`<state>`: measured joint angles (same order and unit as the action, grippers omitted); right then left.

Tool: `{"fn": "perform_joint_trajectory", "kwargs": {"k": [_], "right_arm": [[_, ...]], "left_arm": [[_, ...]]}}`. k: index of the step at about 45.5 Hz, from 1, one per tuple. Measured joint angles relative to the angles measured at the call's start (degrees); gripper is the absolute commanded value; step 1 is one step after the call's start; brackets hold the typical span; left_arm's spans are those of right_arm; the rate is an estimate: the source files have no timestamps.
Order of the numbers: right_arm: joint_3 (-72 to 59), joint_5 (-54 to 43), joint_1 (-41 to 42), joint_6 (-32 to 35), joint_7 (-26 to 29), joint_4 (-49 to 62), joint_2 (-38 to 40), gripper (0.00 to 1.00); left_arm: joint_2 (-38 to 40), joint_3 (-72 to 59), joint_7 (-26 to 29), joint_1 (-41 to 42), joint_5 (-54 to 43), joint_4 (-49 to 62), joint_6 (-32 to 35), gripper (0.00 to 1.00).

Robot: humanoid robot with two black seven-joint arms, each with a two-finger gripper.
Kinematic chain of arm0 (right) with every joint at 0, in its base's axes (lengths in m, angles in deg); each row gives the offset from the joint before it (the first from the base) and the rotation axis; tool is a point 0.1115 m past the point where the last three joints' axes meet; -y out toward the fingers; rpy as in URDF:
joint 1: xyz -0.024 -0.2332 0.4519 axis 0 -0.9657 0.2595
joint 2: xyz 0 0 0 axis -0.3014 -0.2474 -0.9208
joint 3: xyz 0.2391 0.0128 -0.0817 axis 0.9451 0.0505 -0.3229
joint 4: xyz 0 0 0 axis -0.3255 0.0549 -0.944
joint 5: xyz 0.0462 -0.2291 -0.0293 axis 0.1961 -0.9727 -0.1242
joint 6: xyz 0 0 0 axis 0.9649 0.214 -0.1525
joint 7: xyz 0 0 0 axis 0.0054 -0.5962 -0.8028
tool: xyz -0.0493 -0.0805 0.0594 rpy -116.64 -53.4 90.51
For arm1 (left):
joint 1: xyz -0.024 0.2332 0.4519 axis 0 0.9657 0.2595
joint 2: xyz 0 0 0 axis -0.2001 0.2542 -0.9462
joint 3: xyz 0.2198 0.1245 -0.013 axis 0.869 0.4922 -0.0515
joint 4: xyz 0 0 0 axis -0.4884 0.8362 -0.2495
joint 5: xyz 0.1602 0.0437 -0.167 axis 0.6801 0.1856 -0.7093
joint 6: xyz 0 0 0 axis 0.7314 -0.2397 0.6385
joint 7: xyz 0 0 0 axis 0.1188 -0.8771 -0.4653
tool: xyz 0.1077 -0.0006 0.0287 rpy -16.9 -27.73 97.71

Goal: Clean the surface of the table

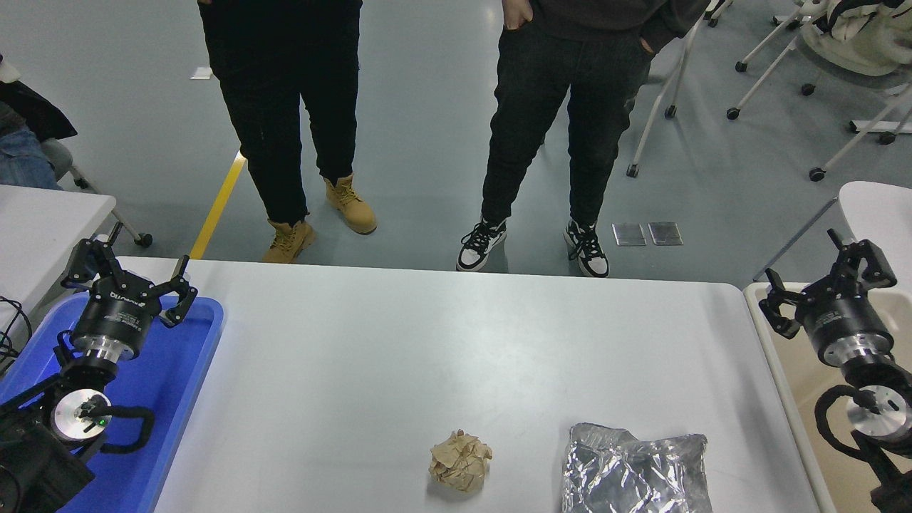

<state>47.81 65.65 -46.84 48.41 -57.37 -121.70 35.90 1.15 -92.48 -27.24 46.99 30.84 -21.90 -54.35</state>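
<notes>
The large, glossy white rectangular table surface with rounded corners is seen filling the middle and lower part of the view, between the two arms. A blue plastic tray is set at its left end, and a beige tray with a pale rim is seen just beside its right edge. Two people in dark trousers are stood at the far side, one in tan boots, the other in black-and-white trainers.

A crumpled silver foil bag is laid near the front edge of the table surface, right of centre. A crumpled ball of brown paper is laid just to its left, apart from it.

The left gripper is held over the far end of the blue tray, its black fingers spread apart with nothing between them. The right gripper is held over the beige tray, beyond the table surface's right edge, its fingers likewise spread wide and empty. Both sets of jaws are kept well apart from the foil bag and the paper ball, and neither is seen touching the table surface.
</notes>
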Motion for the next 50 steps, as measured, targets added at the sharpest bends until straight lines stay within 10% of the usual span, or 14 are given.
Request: {"fn": "perform_joint_trajectory", "kwargs": {"k": [50], "right_arm": [[-53.2, -25.9, 31.1, 7.5, -0.2, 1.1, 18.3, 0.99]], "left_arm": [[0.0, 0.0, 0.0, 0.0, 0.0, 0.0, 0.0, 1.00]]}}
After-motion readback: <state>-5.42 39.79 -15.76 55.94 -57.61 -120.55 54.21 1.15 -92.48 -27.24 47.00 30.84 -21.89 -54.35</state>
